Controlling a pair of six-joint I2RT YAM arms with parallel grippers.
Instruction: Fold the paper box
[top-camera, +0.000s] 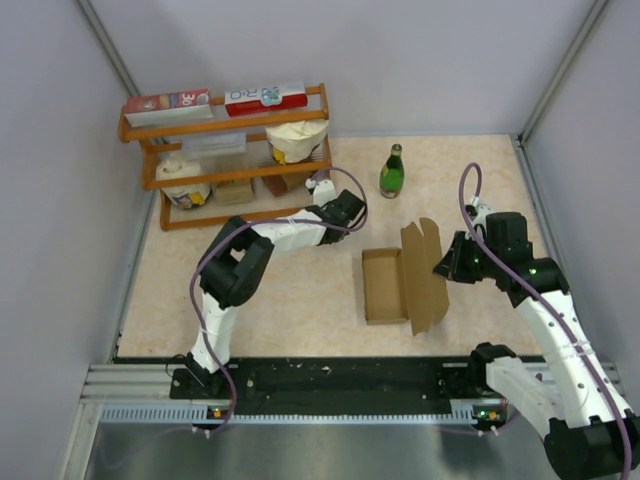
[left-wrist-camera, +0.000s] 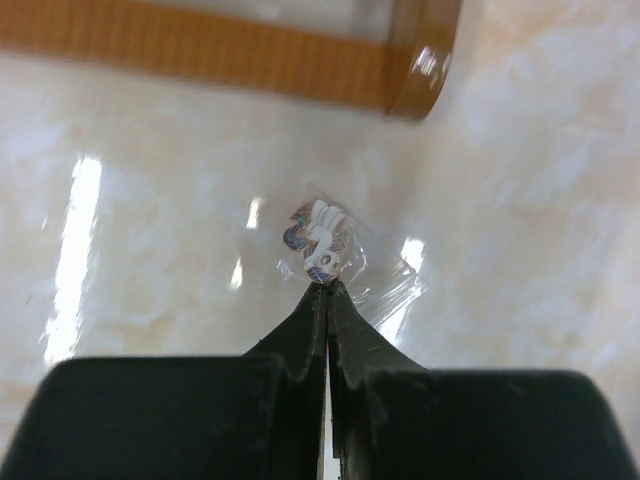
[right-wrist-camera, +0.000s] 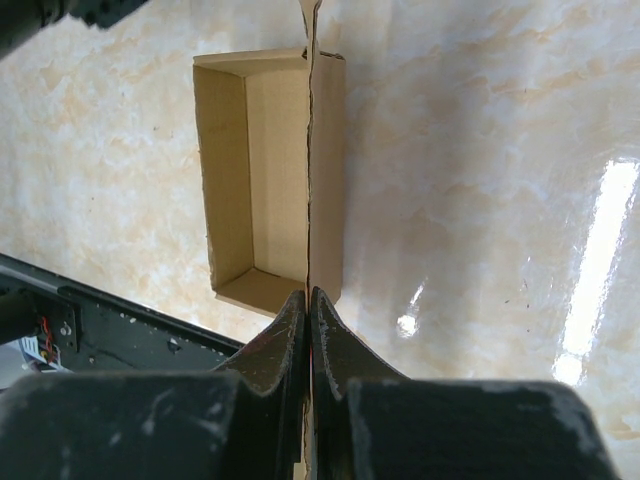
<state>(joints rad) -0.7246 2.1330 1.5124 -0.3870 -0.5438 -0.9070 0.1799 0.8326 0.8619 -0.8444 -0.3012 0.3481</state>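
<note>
Brown paper box (top-camera: 383, 285) lies open, lid (top-camera: 425, 275) pinched by right claw (right-wrist-camera: 308, 296).

Looks like a robotics lab cell staged as a small shop corner. Walled in by plain grey partition panels (top-camera: 350, 60) around a marble-patterned table (top-camera: 300, 300). Fitted with a left arm (top-camera: 240, 265) and a right arm (top-camera: 545, 300) on a black rail (top-camera: 340, 380) at the near edge. Stocked at the back with a wooden shelf (top-camera: 240, 118) of packaged groceries and a green bottle (top-camera: 392, 172)
</note>
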